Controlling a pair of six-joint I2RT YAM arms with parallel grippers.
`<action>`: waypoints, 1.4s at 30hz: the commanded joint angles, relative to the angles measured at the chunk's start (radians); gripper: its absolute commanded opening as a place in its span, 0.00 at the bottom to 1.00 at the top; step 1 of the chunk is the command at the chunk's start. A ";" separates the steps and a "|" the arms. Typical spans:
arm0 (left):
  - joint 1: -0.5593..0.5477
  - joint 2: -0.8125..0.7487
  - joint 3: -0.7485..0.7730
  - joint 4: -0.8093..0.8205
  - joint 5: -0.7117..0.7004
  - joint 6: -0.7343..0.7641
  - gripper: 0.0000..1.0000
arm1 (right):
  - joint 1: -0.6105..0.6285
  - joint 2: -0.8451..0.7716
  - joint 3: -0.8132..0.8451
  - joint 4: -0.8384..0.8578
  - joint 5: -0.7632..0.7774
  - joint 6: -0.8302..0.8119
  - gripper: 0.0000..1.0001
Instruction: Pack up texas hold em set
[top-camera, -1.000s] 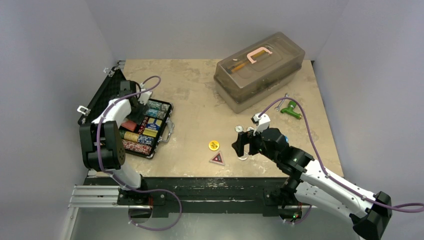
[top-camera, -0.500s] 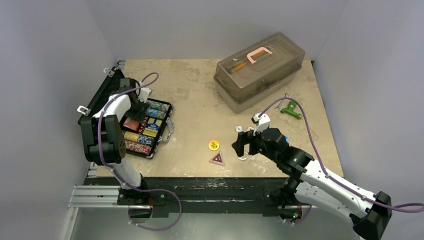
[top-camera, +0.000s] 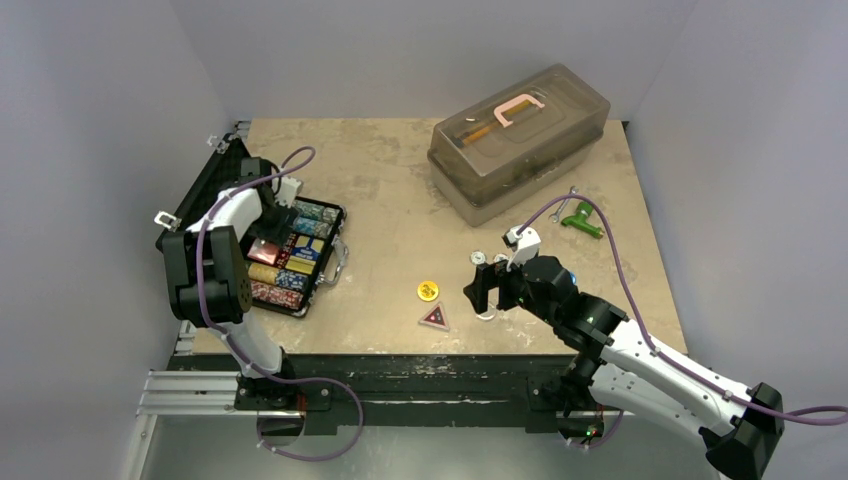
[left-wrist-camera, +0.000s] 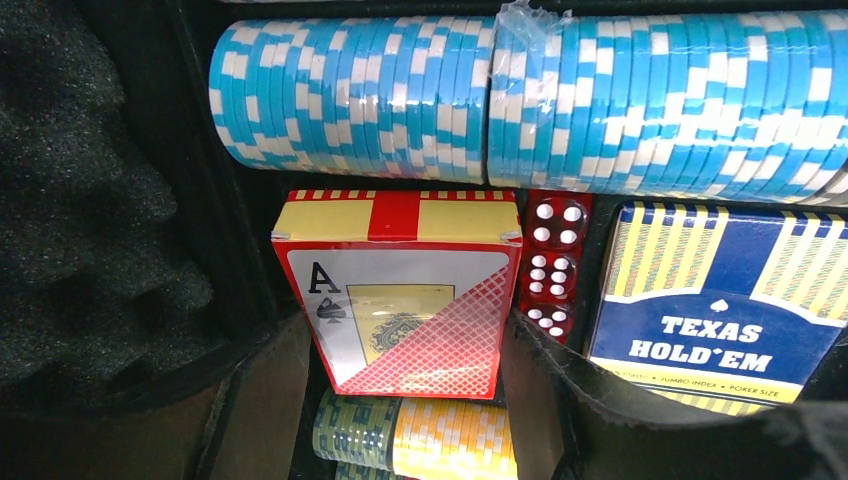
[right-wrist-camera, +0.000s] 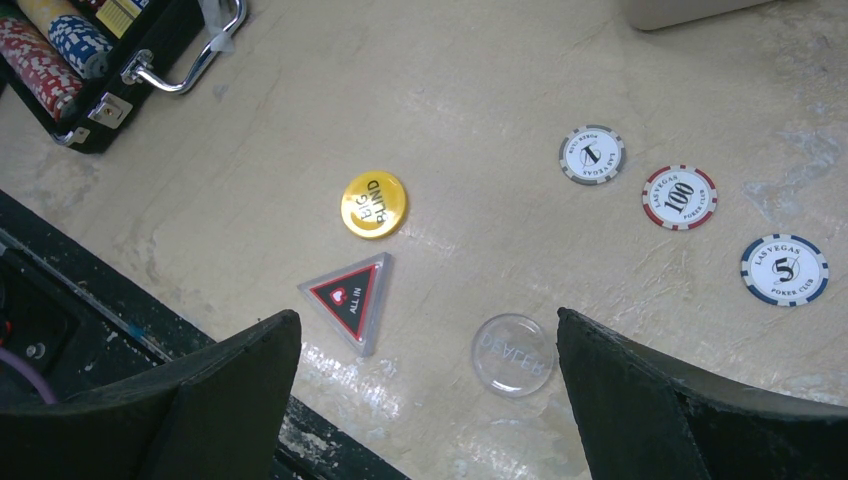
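So, at the table's 9 o'clock the briefcase (top-camera: 213, 188) sat open. The left gripper (left-wrist-camera: 405, 330) was down inside it, clamped on the red card box (left-wrist-camera: 400, 290). The box hung tilted over its slot, with the light-blue chip row (left-wrist-camera: 520, 95) at its 12, the red dice (left-wrist-camera: 552, 270) and blue card box (left-wrist-camera: 705, 320) at its 3, and yellow chips (left-wrist-camera: 450, 440) beneath. We judged the step as seating that deck. Next move: lower it flat, let go, back out without nudging the dice.

At the table's 5 to 6 o'clock the loose bits lay apart from each other: yellow Big Blind disc (right-wrist-camera: 373, 204), triangular token (right-wrist-camera: 350, 297), clear dealer disc (right-wrist-camera: 512, 355), and three chips (right-wrist-camera: 680, 197). The right gripper (right-wrist-camera: 425, 320) hovered over them, jaws wide and empty, the dealer disc nearest. All of these lay outside the case, so we called the job well short of done. Thin flat pieces need a low, square pinch.

The tabletop was mottled beige, scuffed, and glossy in patches. The grey tub (top-camera: 520, 140) sat at 1 o'clock and the green-handled tool (top-camera: 578, 217) at 3. Plain pale walls closed three sides.
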 joint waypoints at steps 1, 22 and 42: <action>0.022 -0.007 0.004 -0.034 0.000 -0.025 0.00 | -0.002 -0.002 -0.006 0.047 -0.009 -0.016 0.98; 0.027 0.006 -0.013 -0.046 0.002 -0.032 0.08 | -0.002 0.001 -0.008 0.050 -0.015 -0.017 0.98; 0.027 -0.092 -0.064 -0.014 -0.041 -0.040 0.72 | -0.002 -0.006 -0.007 0.048 -0.011 -0.018 0.98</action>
